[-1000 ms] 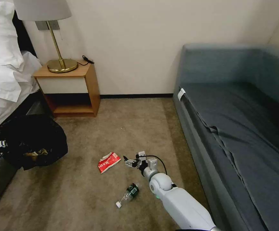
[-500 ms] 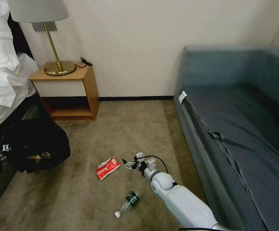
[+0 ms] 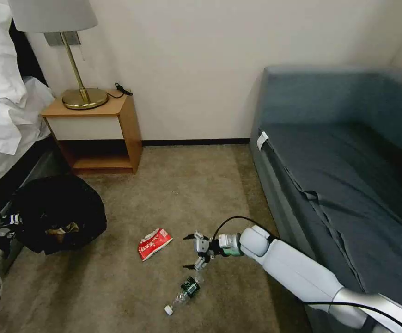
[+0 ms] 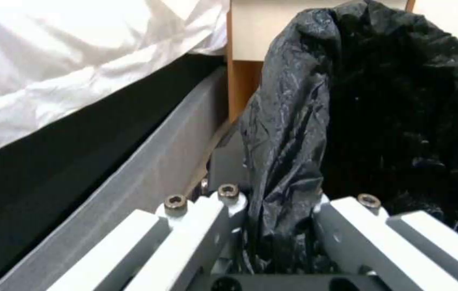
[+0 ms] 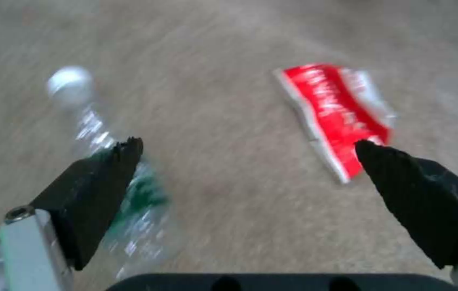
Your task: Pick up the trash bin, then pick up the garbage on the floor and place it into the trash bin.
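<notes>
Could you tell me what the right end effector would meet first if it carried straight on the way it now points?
Probably bare tan carpet. The open right end effector aims at the floor between the small green-labelled clear plastic bottle and the flat red snack packet; depth is unclear.

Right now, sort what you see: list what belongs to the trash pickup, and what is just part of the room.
Belongs to the job:
trash bin, held by the left gripper
red packet
bottle
right gripper, open above the floor

Just part of the room:
lamp
nightstand
sofa
bed
</notes>
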Robot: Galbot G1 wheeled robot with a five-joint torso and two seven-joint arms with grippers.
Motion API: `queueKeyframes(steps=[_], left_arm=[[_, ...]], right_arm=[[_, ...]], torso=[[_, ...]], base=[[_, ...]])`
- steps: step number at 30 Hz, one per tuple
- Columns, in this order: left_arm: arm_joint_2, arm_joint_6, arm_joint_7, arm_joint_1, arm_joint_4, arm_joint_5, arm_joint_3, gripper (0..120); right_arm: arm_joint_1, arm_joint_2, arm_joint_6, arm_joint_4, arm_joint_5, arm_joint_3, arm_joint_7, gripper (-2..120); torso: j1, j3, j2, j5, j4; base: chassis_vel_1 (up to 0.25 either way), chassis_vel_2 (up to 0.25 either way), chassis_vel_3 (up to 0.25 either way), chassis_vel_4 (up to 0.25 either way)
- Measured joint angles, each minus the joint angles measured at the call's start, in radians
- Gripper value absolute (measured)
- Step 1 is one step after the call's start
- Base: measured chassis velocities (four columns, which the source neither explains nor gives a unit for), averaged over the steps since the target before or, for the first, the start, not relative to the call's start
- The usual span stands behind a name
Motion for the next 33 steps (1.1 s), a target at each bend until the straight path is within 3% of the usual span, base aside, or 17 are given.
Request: queueKeyframes(steps=[16, 19, 24, 33], left_arm=[[-0.029, 0.019, -0.001, 0.005, -0.029, 0.021, 0.020, 4], [-0.050, 0.020, -0.003, 0.017, -0.039, 0.033, 0.053, 4], [-0.062, 0.017, -0.005, 0.025, -0.037, 0.037, 0.071, 4], [-0.058, 0.012, -0.005, 0.035, -0.038, 0.035, 0.070, 4]], right_arm=[[-0.059, 0.096, 0.095, -0.043, -0.247, 0.084, -0.090, 100], [-0.097, 0.157, 0.145, -0.090, -0.421, 0.160, -0.089, 100], [-0.127, 0.193, 0.188, -0.137, -0.545, 0.217, -0.085, 100], [-0.161, 0.220, 0.235, -0.187, -0.614, 0.255, -0.066, 100]], torso=[[0.000, 0.000, 0.000, -0.0001, -0.0002], [0.000, 0.000, 0.000, -0.0003, -0.0001], [0.000, 0.000, 0.000, -0.0003, -0.0003], [0.000, 0.000, 0.000, -0.0002, -0.0003]], base=[[0.000, 0.000, 0.000, 0.000], [0.000, 0.000, 0.000, 0.000], [0.000, 0.000, 0.000, 0.000], [0.000, 0.000, 0.000, 0.000]])
